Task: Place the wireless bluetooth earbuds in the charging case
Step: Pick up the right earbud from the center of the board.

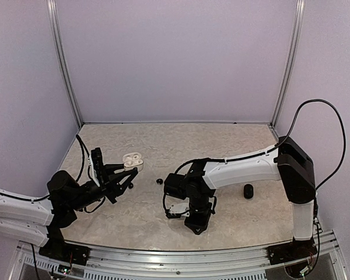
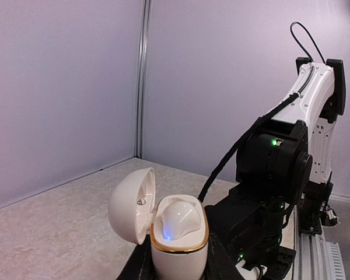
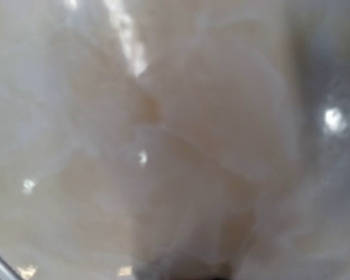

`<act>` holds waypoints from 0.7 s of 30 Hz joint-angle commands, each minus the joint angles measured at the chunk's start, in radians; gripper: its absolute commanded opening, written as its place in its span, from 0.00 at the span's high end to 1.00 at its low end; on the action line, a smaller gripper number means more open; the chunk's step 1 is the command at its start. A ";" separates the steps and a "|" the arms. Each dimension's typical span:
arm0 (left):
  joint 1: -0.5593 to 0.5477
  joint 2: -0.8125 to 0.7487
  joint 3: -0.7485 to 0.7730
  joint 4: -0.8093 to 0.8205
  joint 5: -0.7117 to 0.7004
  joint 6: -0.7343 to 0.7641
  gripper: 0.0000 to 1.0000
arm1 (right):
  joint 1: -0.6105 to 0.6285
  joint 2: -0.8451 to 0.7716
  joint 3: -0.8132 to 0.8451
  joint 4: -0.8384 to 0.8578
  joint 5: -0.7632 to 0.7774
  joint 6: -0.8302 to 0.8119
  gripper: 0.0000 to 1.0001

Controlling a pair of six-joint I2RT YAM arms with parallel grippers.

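Seemingly upright, upward-opening charging case (image 2: 179,256)

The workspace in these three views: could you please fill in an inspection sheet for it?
Surface: pale marbled table top, no spill seen.
Job's things: white charging case held up, lid open to one side, blue light inside, no bud seen in it; two black earbuds loose on the table, the second just by the left gripper.
Clutter: black pebble-shaped object lying beside the right arm.
Grippers: left gripper shut on the charging case; right gripper pointed down close to the table, jaws not readable, its wrist view blurred.
Cables: black cable looping free off the right arm.
Surroundings: plain lilac walls, metal corner posts.
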 commanded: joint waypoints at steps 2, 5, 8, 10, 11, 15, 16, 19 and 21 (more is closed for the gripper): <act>0.010 0.006 0.001 0.045 0.016 -0.002 0.92 | 0.014 0.036 0.038 -0.007 0.014 -0.016 0.71; 0.010 0.007 0.001 0.045 0.017 -0.003 0.92 | 0.017 0.045 0.048 -0.013 0.016 -0.020 0.71; 0.011 0.000 -0.001 0.043 0.015 -0.003 0.92 | 0.022 0.051 0.050 -0.023 0.024 -0.017 0.72; 0.011 -0.001 -0.002 0.043 0.016 -0.004 0.92 | 0.024 0.052 0.046 -0.028 0.031 -0.014 0.72; 0.010 -0.001 -0.003 0.043 0.017 -0.005 0.92 | 0.025 0.054 0.044 -0.032 0.033 -0.013 0.72; 0.010 -0.003 -0.005 0.045 0.018 -0.006 0.92 | 0.030 0.054 0.041 -0.042 0.042 -0.008 0.73; 0.010 -0.003 -0.005 0.045 0.018 -0.006 0.92 | 0.030 0.053 0.040 -0.043 0.045 -0.007 0.73; 0.010 -0.004 -0.007 0.046 0.018 -0.007 0.92 | 0.031 0.055 0.038 -0.044 0.048 -0.006 0.74; 0.010 -0.004 -0.007 0.045 0.018 -0.006 0.92 | 0.031 0.055 0.037 -0.046 0.050 -0.007 0.75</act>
